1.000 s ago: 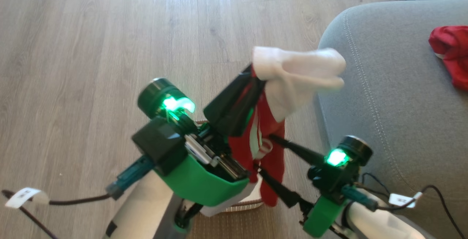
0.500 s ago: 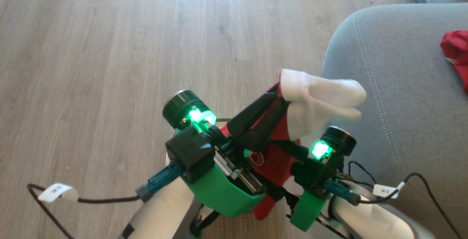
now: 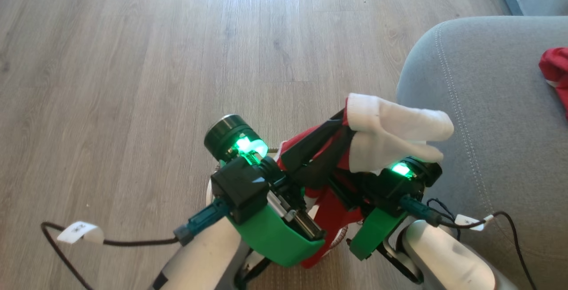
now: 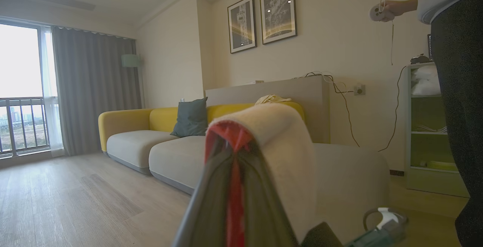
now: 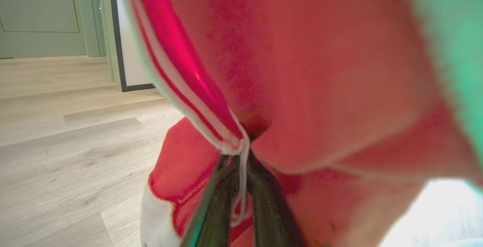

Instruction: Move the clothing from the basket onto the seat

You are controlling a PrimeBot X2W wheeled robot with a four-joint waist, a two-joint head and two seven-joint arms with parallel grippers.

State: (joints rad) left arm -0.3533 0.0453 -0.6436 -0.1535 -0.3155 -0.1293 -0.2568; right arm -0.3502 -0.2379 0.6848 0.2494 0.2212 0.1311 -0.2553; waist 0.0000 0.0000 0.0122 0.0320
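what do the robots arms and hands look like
Left hand and right hand: two long dark tapering fingers each, on bright green shells and pale white forearms. A black cylinder glows green at each wrist; black cables carry white tags and teal plugs.

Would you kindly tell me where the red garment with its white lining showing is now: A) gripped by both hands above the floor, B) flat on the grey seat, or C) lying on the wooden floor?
A: the left hand and right hand are both shut on the red garment, which hangs beside the grey seat, above the wooden floor.
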